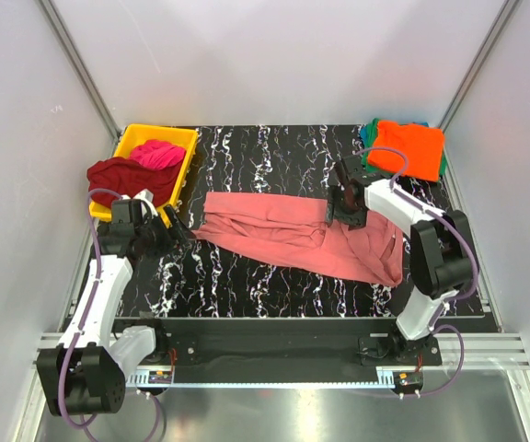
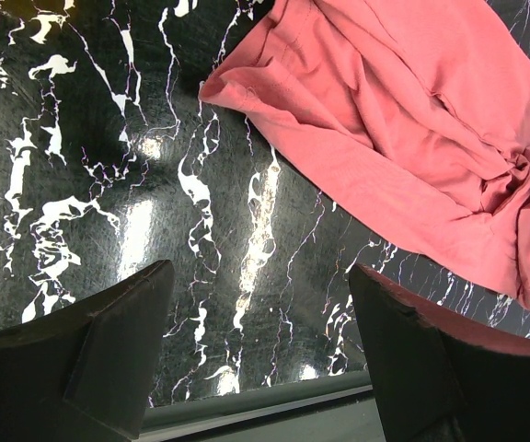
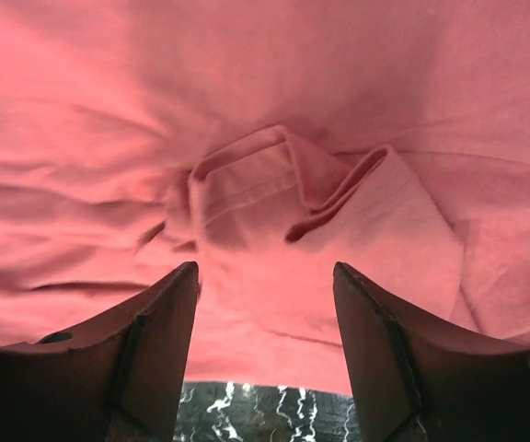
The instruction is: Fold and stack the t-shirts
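Observation:
A salmon-pink t-shirt (image 1: 293, 235) lies crumpled across the middle of the black marble table (image 1: 247, 166). It also shows in the left wrist view (image 2: 403, 120) and fills the right wrist view (image 3: 265, 120). My right gripper (image 1: 343, 210) is open just above the shirt's bunched folds (image 3: 274, 184), holding nothing. My left gripper (image 1: 175, 230) is open and empty over bare table, just left of the shirt's left corner (image 2: 212, 89). A folded orange t-shirt (image 1: 408, 147) lies on a green one at the back right.
A yellow bin (image 1: 138, 138) at the back left holds a dark red shirt (image 1: 122, 175) and a magenta shirt (image 1: 157, 152). The table's front edge (image 2: 274, 401) runs well clear of my left fingers. White walls enclose the table.

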Robot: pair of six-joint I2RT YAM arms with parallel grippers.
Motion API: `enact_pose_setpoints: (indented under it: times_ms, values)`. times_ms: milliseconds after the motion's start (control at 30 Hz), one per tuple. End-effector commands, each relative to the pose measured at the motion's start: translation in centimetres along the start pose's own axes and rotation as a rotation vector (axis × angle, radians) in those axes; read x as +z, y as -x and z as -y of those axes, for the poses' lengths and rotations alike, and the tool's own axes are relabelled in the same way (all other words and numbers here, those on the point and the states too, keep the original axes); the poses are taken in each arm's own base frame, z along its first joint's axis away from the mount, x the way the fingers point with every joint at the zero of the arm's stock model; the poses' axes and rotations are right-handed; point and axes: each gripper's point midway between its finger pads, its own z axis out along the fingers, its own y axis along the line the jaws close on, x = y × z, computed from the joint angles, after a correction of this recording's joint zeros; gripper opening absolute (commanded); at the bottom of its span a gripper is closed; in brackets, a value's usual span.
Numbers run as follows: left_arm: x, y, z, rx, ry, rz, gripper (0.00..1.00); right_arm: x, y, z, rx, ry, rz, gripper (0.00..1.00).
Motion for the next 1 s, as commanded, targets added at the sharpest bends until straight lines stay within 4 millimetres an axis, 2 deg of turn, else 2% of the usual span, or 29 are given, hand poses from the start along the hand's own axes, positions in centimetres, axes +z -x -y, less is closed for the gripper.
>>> enact_pose_setpoints:
  times_ms: [0,167,267,400,433,533,567,667,700,767,800,833,867,900,933,967]
  values:
    - [-0.2,1.2,1.0,0.033,-0.035,0.038,0.81,-0.1,2.1,0.0,0.01,-0.054,0.061,0.67]
    - [-0.2,1.2,1.0,0.033,-0.035,0.038,0.81,1.5,1.2,1.0,-0.02,-0.128,0.026,0.64]
    - [-0.2,1.2,1.0,0.034,-0.035,0.036,0.81,2.0,1.1,1.7,-0.027,-0.168,0.024,0.56]
    - [-0.2,1.2,1.0,0.033,-0.034,0.034,0.81,2.3,1.3,2.2,-0.032,-0.2,0.031,0.36]
    - [-0.2,1.2,1.0,0.036,-0.033,0.034,0.81,2.3,1.3,2.4,-0.036,-0.208,0.029,0.22]
    - [-0.2,1.2,1.0,0.034,-0.03,0.036,0.81,1.8,1.6,2.7,-0.045,-0.226,0.036,0.04]
    - [-0.2,1.2,0.9,0.033,-0.027,0.038,0.81,1.4,1.8,2.7,-0.044,-0.229,0.042,0.0]
    - [-0.2,1.2,0.9,0.035,-0.021,0.041,0.81,-0.9,1.8,2.2,-0.05,-0.214,0.06,0.0]
    - [-0.1,1.2,0.8,0.032,-0.018,0.041,0.81,-2.6,2.2,1.7,-0.05,-0.192,0.094,0.0]
    - [-0.1,1.3,0.7,0.029,-0.009,0.044,0.8,-4.6,0.6,0.3,-0.067,-0.166,0.097,0.0]
    - [-0.1,1.3,0.6,0.026,-0.005,0.046,0.8,-6.7,0.3,-0.6,-0.067,-0.132,0.134,0.0]
    - [-0.1,1.4,0.6,0.022,-0.003,0.048,0.8,-7.7,-0.8,-1.0,-0.074,-0.121,0.131,0.0]
    - [0.0,1.5,0.4,0.02,0.007,0.048,0.79,-8.4,-2.9,-2.5,-0.089,-0.094,0.122,0.0]
    - [0.0,1.6,0.4,0.018,0.009,0.051,0.79,-10.1,-3.8,-3.2,-0.084,-0.055,0.147,0.0]
    - [0.0,1.7,0.4,0.008,0.015,0.056,0.78,-10.9,-5.1,-3.4,-0.085,-0.044,0.141,0.0]
    - [0.0,1.9,0.3,0.003,0.027,0.063,0.77,-11.0,-7.7,-4.4,-0.089,-0.021,0.119,0.0]
